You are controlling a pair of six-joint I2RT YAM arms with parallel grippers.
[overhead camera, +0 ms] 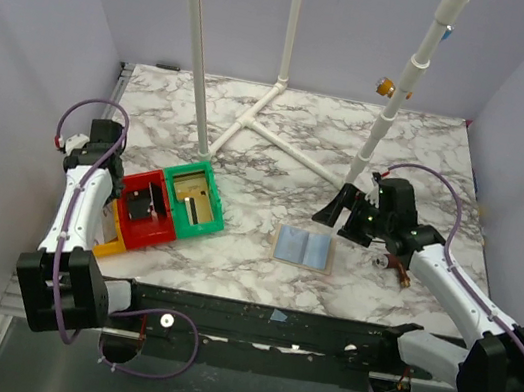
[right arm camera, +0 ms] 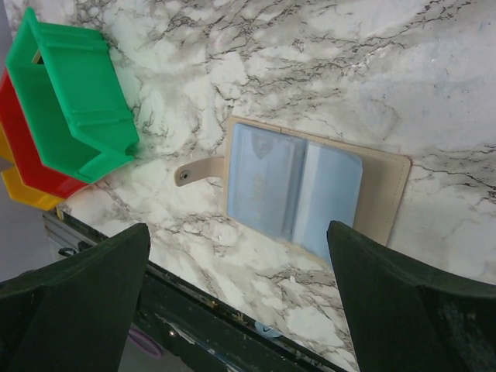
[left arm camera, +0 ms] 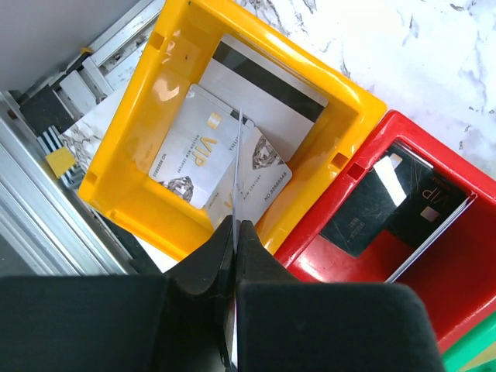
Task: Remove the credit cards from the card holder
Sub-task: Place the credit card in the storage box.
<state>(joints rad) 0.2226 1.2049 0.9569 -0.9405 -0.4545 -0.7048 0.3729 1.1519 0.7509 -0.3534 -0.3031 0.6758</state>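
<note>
Top view: the card holder [overhead camera: 305, 247] lies open just below the right gripper [overhead camera: 335, 219].

Left wrist: the left gripper [left arm camera: 235, 229] pinches a white card [left arm camera: 239, 155] edge-on above the yellow bin [left arm camera: 116, 139]. Letting go there looks like the next move.

Right wrist: the fingers are spread wide, with the holder between them.

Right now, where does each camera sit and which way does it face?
Top external: above and behind, looking down on the marble table; left arm and right arm show.
Left wrist: on that arm, looking down into the yellow bin; left gripper shut on a thin card, edge-on.
Right wrist: on that arm, looking down on the open card holder; right gripper open.
Shared: top and right wrist both show card holder and green bin.
</note>
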